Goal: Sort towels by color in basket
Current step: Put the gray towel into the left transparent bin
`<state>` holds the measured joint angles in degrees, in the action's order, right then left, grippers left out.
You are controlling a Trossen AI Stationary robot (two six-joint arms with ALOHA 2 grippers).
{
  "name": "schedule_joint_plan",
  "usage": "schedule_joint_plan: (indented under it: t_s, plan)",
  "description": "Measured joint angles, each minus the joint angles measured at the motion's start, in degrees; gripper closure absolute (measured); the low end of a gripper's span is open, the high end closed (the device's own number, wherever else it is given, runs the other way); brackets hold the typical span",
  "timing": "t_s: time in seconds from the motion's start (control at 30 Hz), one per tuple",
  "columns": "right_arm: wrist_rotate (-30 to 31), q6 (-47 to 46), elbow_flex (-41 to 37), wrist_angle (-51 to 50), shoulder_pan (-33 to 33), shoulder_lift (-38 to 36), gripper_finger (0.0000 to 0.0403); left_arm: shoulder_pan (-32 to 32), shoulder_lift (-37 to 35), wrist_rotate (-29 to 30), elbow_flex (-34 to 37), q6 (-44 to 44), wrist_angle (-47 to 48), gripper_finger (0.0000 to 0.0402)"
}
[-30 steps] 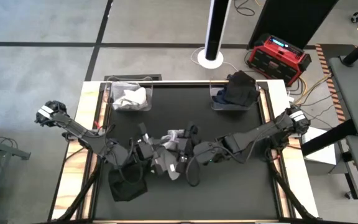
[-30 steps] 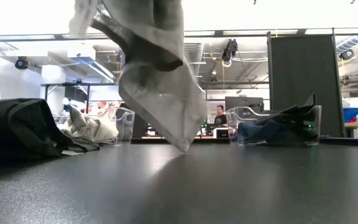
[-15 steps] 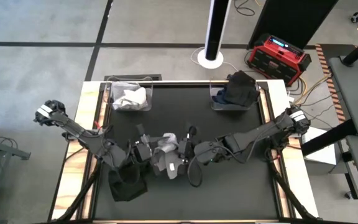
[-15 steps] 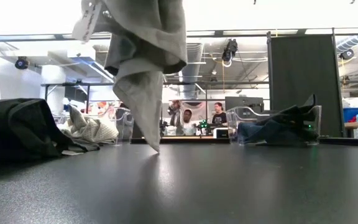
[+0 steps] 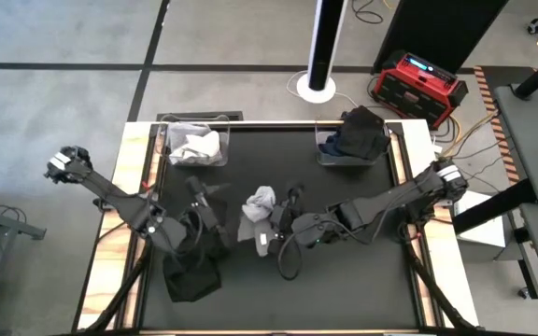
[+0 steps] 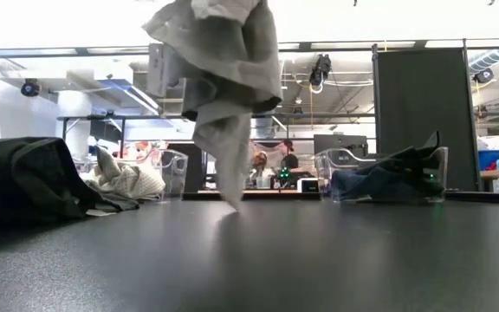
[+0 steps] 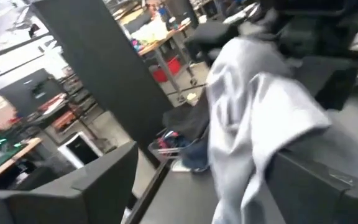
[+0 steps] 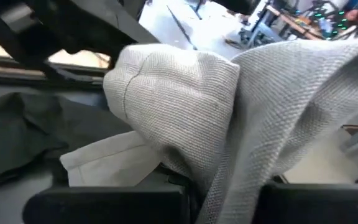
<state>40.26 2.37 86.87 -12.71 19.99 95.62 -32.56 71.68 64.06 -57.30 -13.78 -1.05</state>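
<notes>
Baskets hold white towels; dark towels opposite.

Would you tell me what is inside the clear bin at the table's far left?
The clear plastic bin at the far left holds crumpled white and light grey cloth towels. How many there are, or whether anything lies under them, cannot be seen.

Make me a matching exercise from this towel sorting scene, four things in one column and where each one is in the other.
Things
1. light grey towel
2. black towel
3. white towels
4. dark towels

Places
A. clear bin at the table's far left
B. hanging from the right gripper
C. clear bin at the table's far right
D. lying on the table's near left

Pairs: 1-B, 2-D, 3-A, 4-C
</notes>
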Motion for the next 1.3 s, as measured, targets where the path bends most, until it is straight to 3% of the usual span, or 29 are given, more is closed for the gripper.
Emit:
schedule_joint_plan:
  t_s: [0.23, 0.3, 0.4, 0.53, 0.63, 0.87, 1.07, 1.3]
  plan:
    - [1.47, 0.63, 0.0, 0.61, 0.0, -1.72, 0.0392, 0.07, -3.49, 2.86, 0.01, 7.43, 13.59, 0.0082]
    - [-0.57, 1.57, 0.0, 1.59, 0.0, -2.48, 0.0392, 0.07, -4.16, -1.61, 0.19, 10.74, 17.0, 0.0083]
    - [-3.21, 2.6, 0.0, 2.45, 0.0, -3.82, 0.0392, 0.03, -4.97, -13.66, 1.58, 14.41, 18.28, 0.0088]
    - [-4.68, 5.02, 0.0, 3.56, 0.22, -4.53, 0.0392, -0.01, -5.84, -22.63, 7.13, 14.5, 9.53, 0.009]
    - [-7.29, 6.87, -0.76, 5.71, 0.37, -4.47, 0.0392, 0.05, -6.88, -27.25, 12.22, 13.16, -2.84, 0.0089]
    - [-13.49, 7.43, -3.37, 13.32, 0.39, -4.38, 0.0391, 1.93, -6.52, -27.08, 19.67, 12.14, -22.85, 0.0088]
    - [-16.7, 6.62, -3.49, 18.34, 0.37, -3.9, 0.0391, 2.5, -3.4, -34.35, 21.38, 9.63, -27.75, 0.0102]
    - [-16.72, 5.76, -3.48, 19.46, 0.09, -3.94, 0.0391, 2.58, 1.65, -36.28, 17.57, 5.15, -27.53, 0.0167]
